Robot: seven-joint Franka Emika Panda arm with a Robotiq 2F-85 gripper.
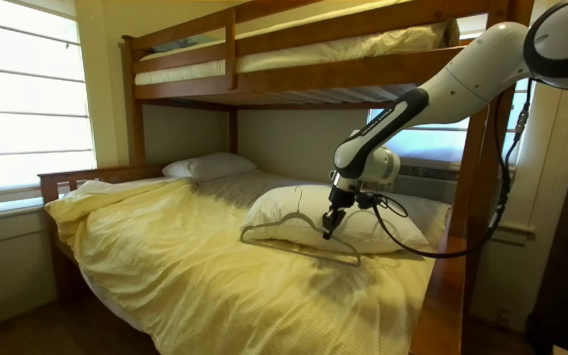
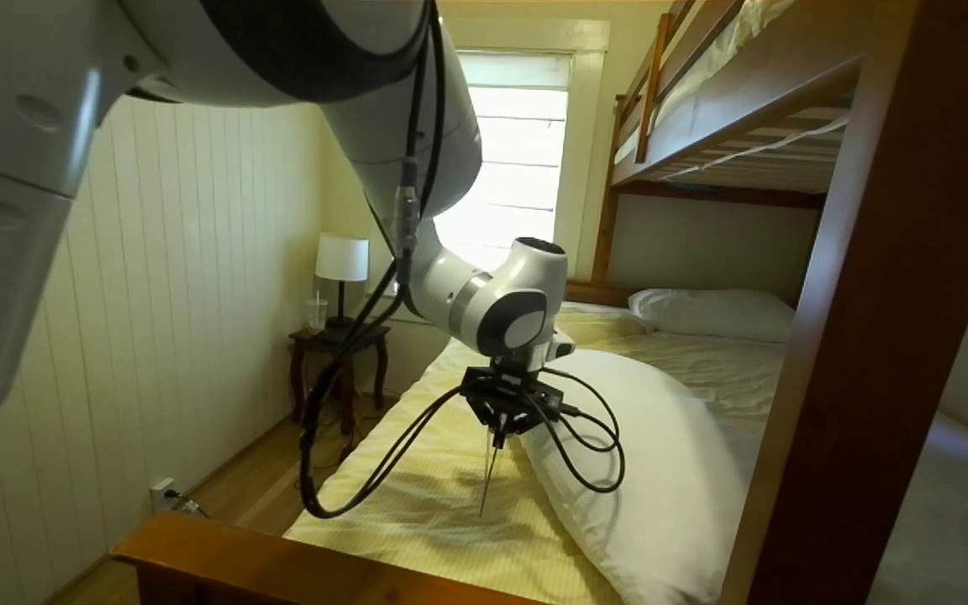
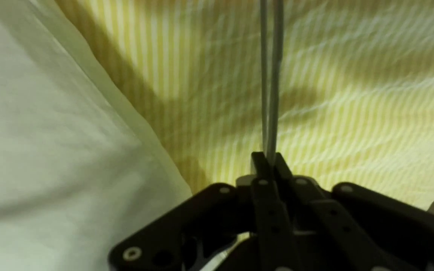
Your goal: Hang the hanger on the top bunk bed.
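Note:
The thin grey hanger (image 1: 296, 215) is held upright and slightly tilted over the lower bed, with its hook up, in front of the white pillow. In an exterior view it shows edge-on as a thin line (image 2: 488, 483). In the wrist view its bars (image 3: 274, 86) run up from the fingertips. My gripper (image 1: 328, 235) is shut on one sloping shoulder of the hanger; the pinch shows in the wrist view (image 3: 271, 158). The gripper also shows in an exterior view (image 2: 498, 441). The top bunk bed (image 1: 323, 71) with plank rails is above the gripper; its side also shows in an exterior view (image 2: 753, 92).
A white pillow (image 1: 363, 231) lies just behind the hanger. The yellow blanket (image 1: 205, 276) covers the lower bed. A wooden post (image 2: 845, 336) and end rail (image 2: 282, 563) stand near the arm. Loose cables (image 2: 307, 454) hang beside the arm. A lamp (image 2: 342, 259) stands by the far wall.

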